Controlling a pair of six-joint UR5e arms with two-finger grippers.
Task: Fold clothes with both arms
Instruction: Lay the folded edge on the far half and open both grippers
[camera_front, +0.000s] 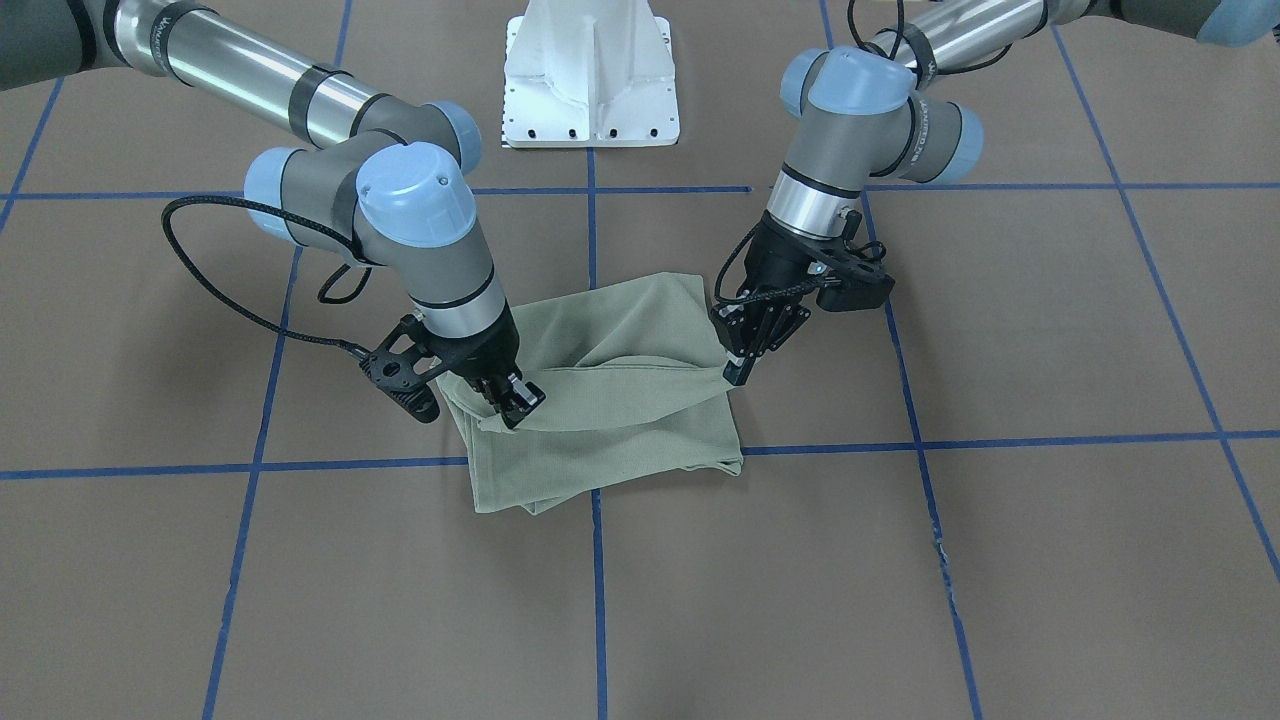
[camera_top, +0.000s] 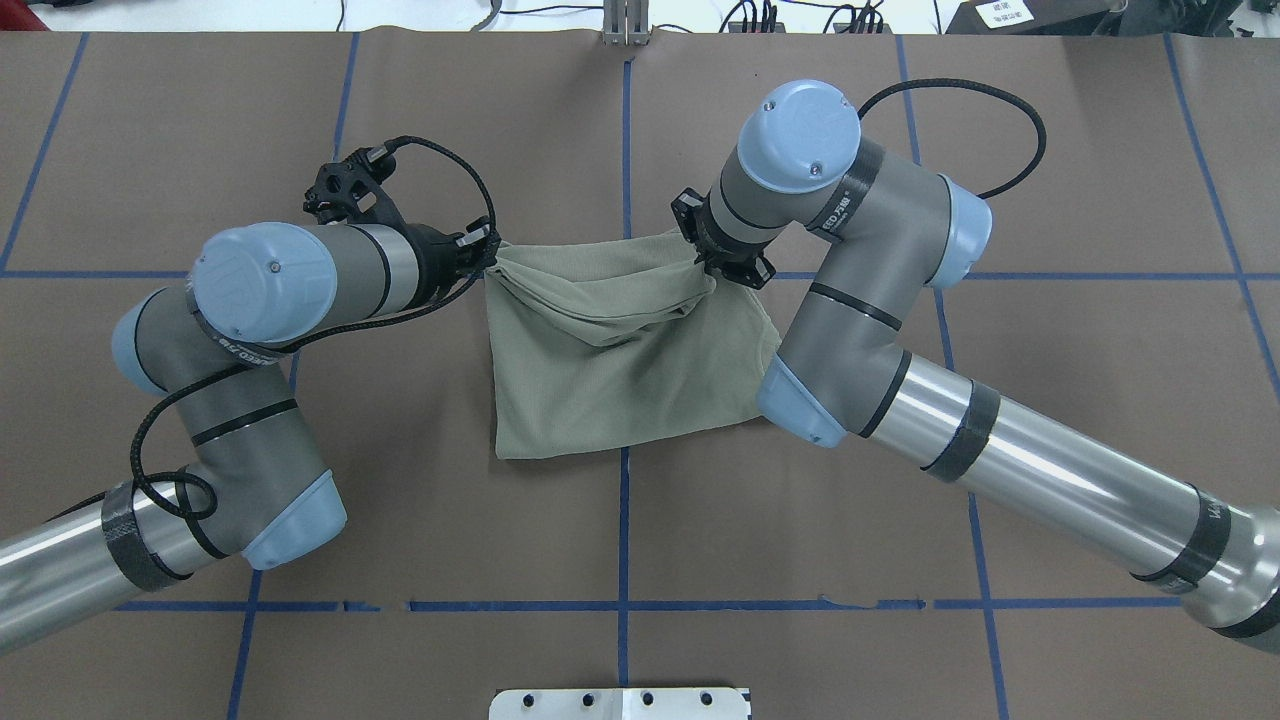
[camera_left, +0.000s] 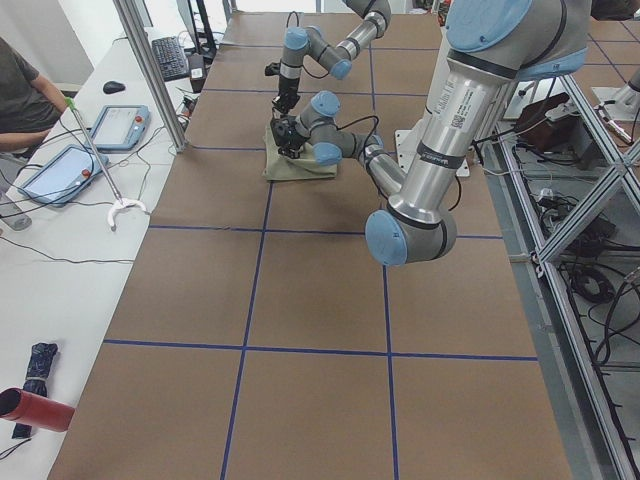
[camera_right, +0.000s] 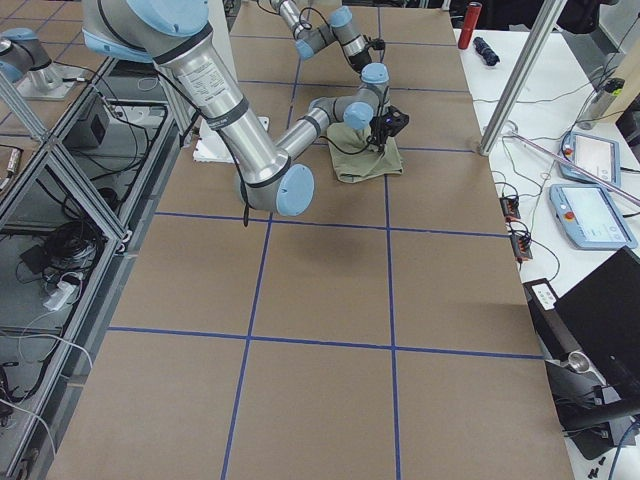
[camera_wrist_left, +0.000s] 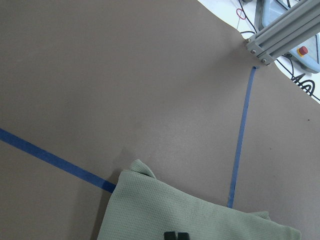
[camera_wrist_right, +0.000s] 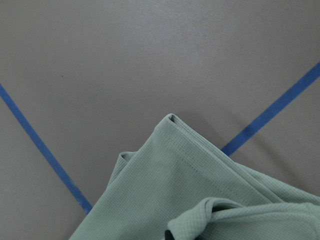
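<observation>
shirt (camera_wrist_left: 190, 220) — bottom edge | left gripper (camera_wrist_left: 176, 236) touching it | blue tape (camera_wrist_left: 240, 135) on table (camera_wrist_left: 125, 75)

— How does the left arm (camera_front: 872, 115) sit?
— Bent down at the elbow, with the left gripper (camera_front: 738, 368) angled low and its fingers (camera_front: 731, 358) pinched on the shirt (camera_front: 640, 410) edge.
— And the right arm (camera_front: 420, 215)?
— Much the same. The right gripper (camera_front: 518, 400) tilts inward, clamped on fabric.

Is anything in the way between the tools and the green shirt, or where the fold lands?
Nothing visible. The left tool and right tool each pinch a far corner of the shirt, and its lower layer lies bare.
</observation>
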